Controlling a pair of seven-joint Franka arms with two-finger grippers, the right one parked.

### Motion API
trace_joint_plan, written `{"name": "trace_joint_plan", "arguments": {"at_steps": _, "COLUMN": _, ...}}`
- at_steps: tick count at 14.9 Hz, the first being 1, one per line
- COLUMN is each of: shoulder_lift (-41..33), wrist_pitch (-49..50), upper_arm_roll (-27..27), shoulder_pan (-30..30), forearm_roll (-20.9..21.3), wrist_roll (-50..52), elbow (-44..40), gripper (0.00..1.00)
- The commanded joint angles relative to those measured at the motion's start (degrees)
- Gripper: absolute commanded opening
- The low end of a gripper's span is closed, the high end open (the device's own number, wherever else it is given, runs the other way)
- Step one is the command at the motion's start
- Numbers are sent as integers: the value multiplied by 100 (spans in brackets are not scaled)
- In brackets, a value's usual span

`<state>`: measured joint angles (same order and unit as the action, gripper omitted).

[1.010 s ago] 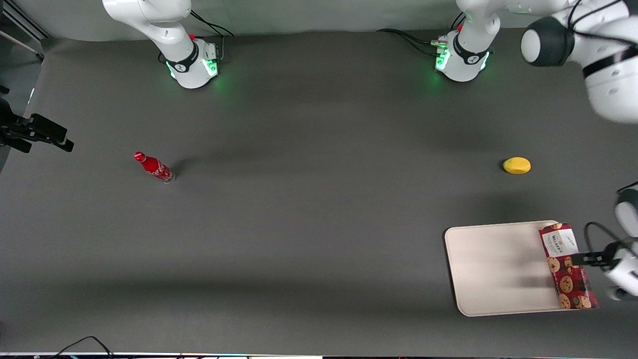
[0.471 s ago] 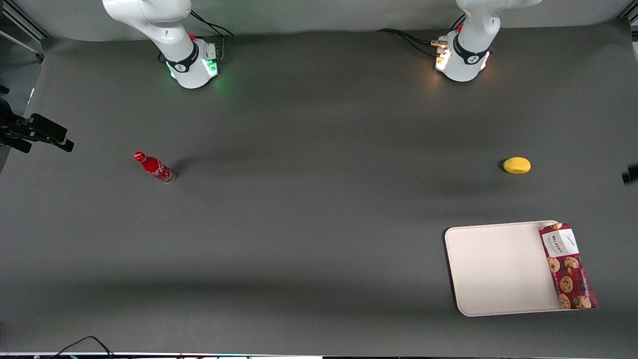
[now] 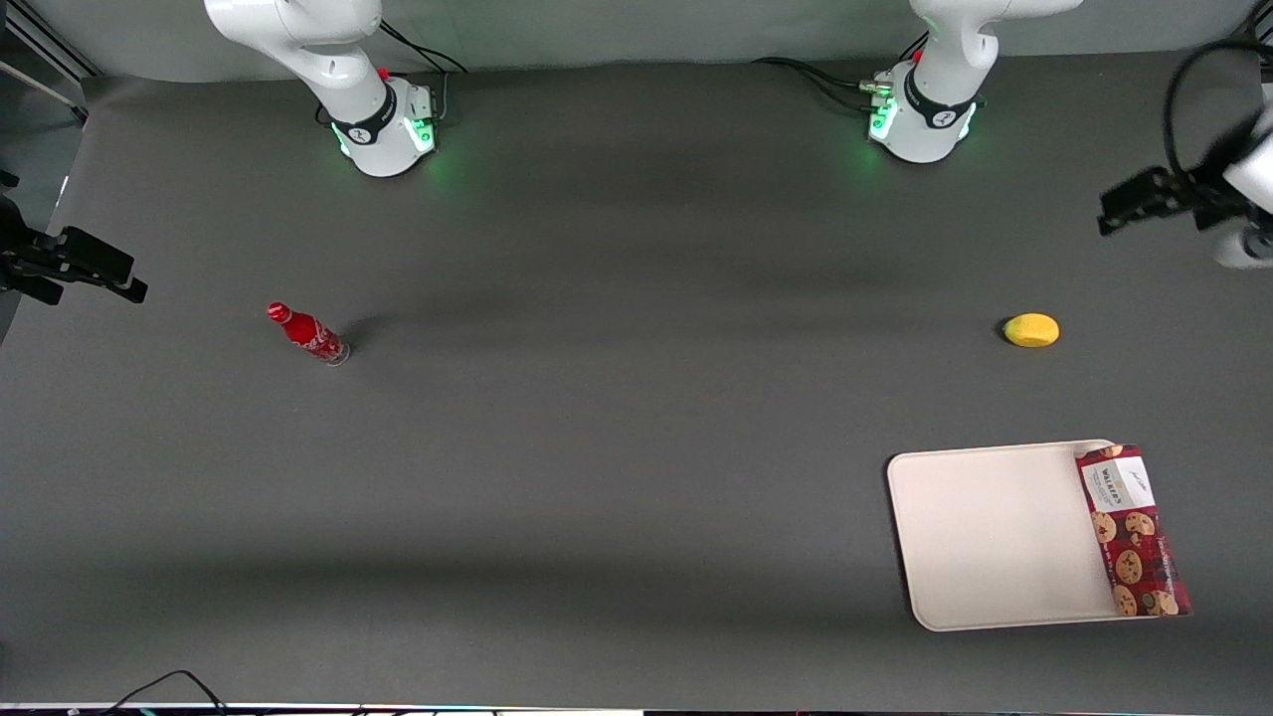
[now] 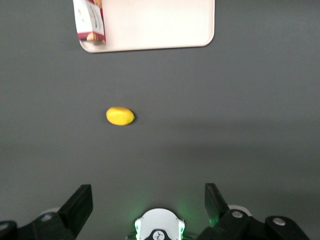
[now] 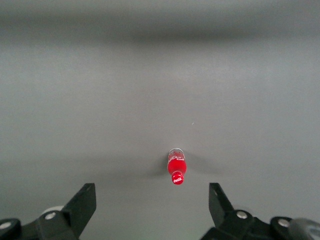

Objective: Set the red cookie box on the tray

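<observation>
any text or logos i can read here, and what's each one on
"WALKER'S": only roughly legible, on the white label panel of the red cookie box, which lies on the tray edge.
Red bottle: white script logo, too small to read.
Gripper, lemon: no text.

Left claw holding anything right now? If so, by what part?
Nothing. The claw is open and empty, up above the table; the red cookie box lies along the tray edge.

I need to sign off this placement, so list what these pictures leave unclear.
- Long dark-red cookie box on the cream-white rectangular tray: front view cannot settle whether it lies flat or rides the rim; left wrist view's edge cuts it off.
- Label print: too small.
- Left gripper, open above the table: blurred, arm cut by frame edge.
</observation>
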<state>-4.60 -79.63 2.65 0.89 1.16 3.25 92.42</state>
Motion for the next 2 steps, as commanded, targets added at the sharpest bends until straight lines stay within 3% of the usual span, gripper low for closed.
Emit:
{"name": "trace_joint_plan", "arguments": {"at_steps": 1, "shoulder_lift": -253, "wrist_pitch": -229, "upper_arm_roll": -72, "shoulder_pan": 16, "forearm_roll": -20, "wrist_roll": 44, "elbow": 270, "gripper": 100}}
{"name": "trace_joint_plan", "arguments": {"at_steps": 2, "shoulder_lift": -182, "wrist_pitch": -202, "upper_arm_roll": -37, "shoulder_pan": 16, "forearm_roll": -2, "wrist_roll": 27, "elbow": 172, "gripper": 100}}
